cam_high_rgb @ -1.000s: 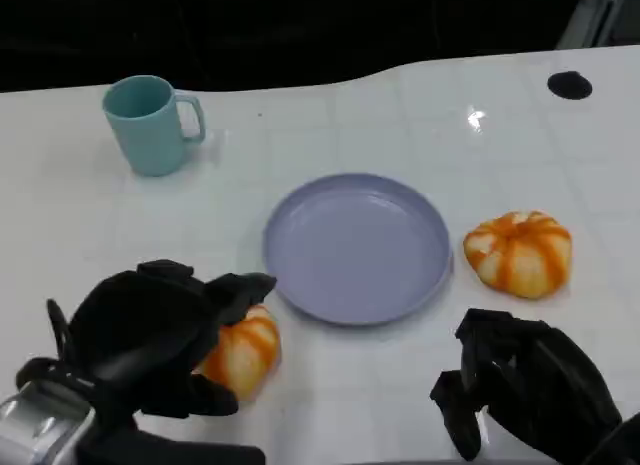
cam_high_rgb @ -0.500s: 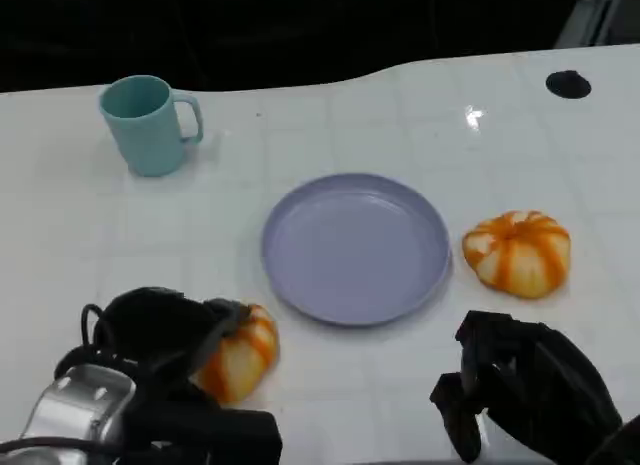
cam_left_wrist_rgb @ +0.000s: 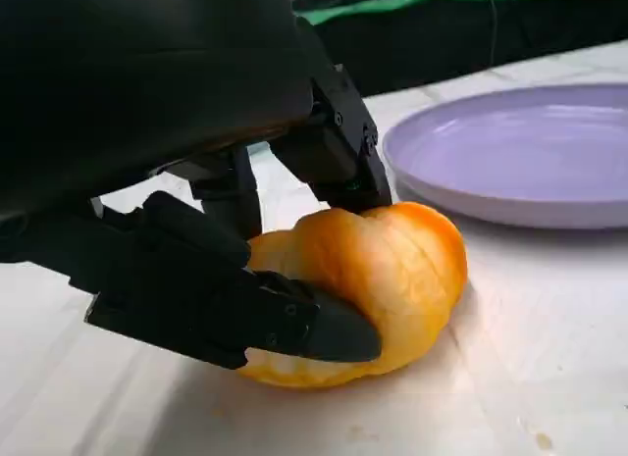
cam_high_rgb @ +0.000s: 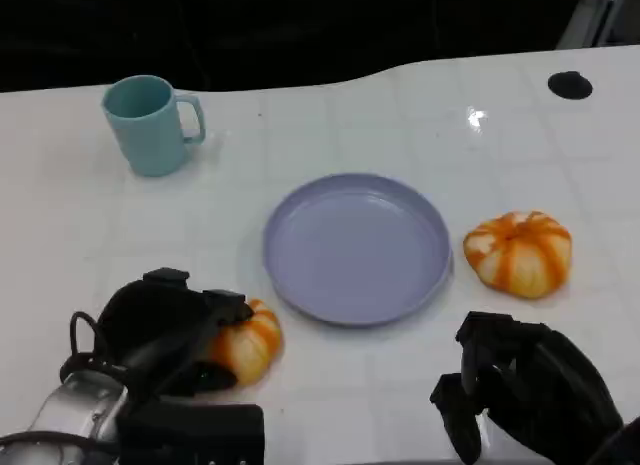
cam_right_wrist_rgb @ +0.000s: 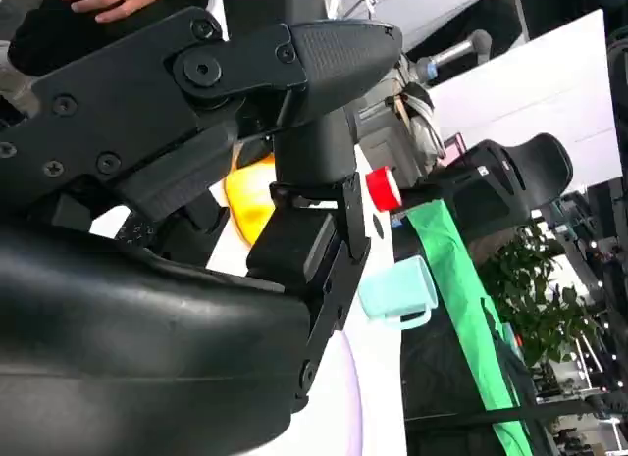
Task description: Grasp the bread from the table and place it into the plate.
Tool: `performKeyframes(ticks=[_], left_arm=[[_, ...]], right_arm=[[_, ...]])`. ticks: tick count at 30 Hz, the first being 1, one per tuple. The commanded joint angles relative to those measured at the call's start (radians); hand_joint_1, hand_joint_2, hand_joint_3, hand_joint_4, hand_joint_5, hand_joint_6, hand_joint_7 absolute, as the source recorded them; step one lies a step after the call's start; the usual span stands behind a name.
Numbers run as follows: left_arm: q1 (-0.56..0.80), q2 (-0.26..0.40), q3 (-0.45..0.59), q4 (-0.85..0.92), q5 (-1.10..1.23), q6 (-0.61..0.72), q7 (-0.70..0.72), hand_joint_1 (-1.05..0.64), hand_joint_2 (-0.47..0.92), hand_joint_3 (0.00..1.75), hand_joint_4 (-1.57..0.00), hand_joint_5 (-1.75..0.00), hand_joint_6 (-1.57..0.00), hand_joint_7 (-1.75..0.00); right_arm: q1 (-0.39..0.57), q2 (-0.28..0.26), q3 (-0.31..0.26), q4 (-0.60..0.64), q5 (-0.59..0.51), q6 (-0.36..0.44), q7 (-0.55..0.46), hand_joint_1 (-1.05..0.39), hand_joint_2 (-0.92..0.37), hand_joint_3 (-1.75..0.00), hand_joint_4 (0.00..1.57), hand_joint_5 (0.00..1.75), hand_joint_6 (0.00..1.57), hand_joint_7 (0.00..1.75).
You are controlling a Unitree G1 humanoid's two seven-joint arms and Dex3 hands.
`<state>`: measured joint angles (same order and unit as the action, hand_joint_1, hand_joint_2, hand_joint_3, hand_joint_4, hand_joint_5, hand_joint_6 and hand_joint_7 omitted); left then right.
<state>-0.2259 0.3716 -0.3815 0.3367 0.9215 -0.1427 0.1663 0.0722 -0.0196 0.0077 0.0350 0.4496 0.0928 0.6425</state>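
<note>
head view: the left hand (cam_high_rgb: 165, 330) is seen at the lower left of the white worktop (cam_high_rgb: 330, 125), with its black fingers wrapped over an orange-striped bread (cam_high_rgb: 243, 343) that rests on the worktop just beside the near left rim of the purple plate (cam_high_rgb: 357, 247). left wrist view: the bread (cam_left_wrist_rgb: 368, 294) is shown grasped, one finger (cam_left_wrist_rgb: 235, 304) laid along its near side and another pressed on its top, while its underside lies on the worktop; the plate (cam_left_wrist_rgb: 520, 152) is seen close behind it, apart from it. a second orange-striped bread (cam_high_rgb: 518, 251) is seen on the worktop just to the right of the plate, untouched. the right hand (cam_high_rgb: 525, 395) is held at the lower right, near the second bread but apart from it, its fingers curled in with nothing in them. a teal mug (cam_high_rgb: 150, 123) stands upright at the far left, well apart from the plate, with its handle turned to the right.
</note>
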Motion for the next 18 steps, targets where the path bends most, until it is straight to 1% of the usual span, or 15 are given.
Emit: performKeyframes(ticks=[1, 5, 8, 10, 12, 13, 17, 18], left_arm=[[-0.002, 0.022, -0.019, 0.041, 0.016, 0.003, 0.074, -0.30, 0.86, 0.46, -0.80, -1.75, -0.78, -1.22], [-0.007, 0.030, -0.035, 0.050, 0.041, 0.012, 0.128, -0.30, 0.85, 0.45, -0.77, -1.75, -0.76, -1.24], [-0.005, 0.030, -0.035, 0.050, 0.051, 0.013, 0.183, -0.29, 0.83, 0.44, -0.79, -1.75, -0.78, -1.23], [-0.001, 0.036, -0.033, 0.022, 0.064, 0.032, 0.191, -0.30, 0.81, 0.44, -0.80, -1.75, -0.80, -1.15], [0.006, 0.041, -0.024, -0.015, 0.062, 0.050, 0.179, -0.31, 0.80, 0.45, -0.79, -1.75, -0.80, -1.18], [0.012, 0.043, -0.018, -0.041, 0.063, 0.068, 0.170, -0.31, 0.79, 0.45, -0.79, -1.75, -0.79, -1.20], [0.036, 0.050, 0.003, -0.159, 0.068, 0.155, 0.101, -0.30, 0.77, 0.55, -0.82, -1.75, -0.70, -1.45], [0.043, 0.050, 0.011, -0.192, 0.069, 0.178, 0.078, -0.29, 0.76, 0.57, -0.84, -1.75, -0.70, -1.46]], right_arm=[[0.004, -0.010, -0.006, -0.013, 0.011, 0.007, -0.003, -0.94, -0.76, -0.31, 1.23, 1.54, 1.06, 1.39], [0.002, -0.010, -0.008, -0.010, 0.012, 0.005, -0.002, -0.94, -0.76, -0.31, 1.22, 1.54, 1.05, 1.38], [0.001, -0.009, -0.010, -0.006, 0.014, 0.004, -0.001, -0.94, -0.76, -0.31, 1.22, 1.54, 1.05, 1.38], [0.000, -0.008, -0.010, -0.004, 0.012, 0.001, -0.001, -0.94, -0.76, -0.32, 1.22, 1.54, 1.06, 1.38], [0.000, -0.009, -0.010, -0.004, 0.012, 0.004, -0.004, -0.94, -0.76, -0.32, 1.22, 1.54, 1.07, 1.38], [0.000, -0.009, -0.010, -0.004, 0.012, 0.005, -0.004, -0.94, -0.75, -0.32, 1.22, 1.54, 1.07, 1.38], [0.002, -0.010, -0.008, -0.007, 0.005, 0.000, -0.006, -0.94, -0.75, -0.33, 1.22, 1.54, 1.07, 1.39], [0.002, -0.010, -0.007, -0.007, 0.004, -0.001, -0.006, -0.95, -0.75, -0.33, 1.22, 1.55, 1.07, 1.39]])
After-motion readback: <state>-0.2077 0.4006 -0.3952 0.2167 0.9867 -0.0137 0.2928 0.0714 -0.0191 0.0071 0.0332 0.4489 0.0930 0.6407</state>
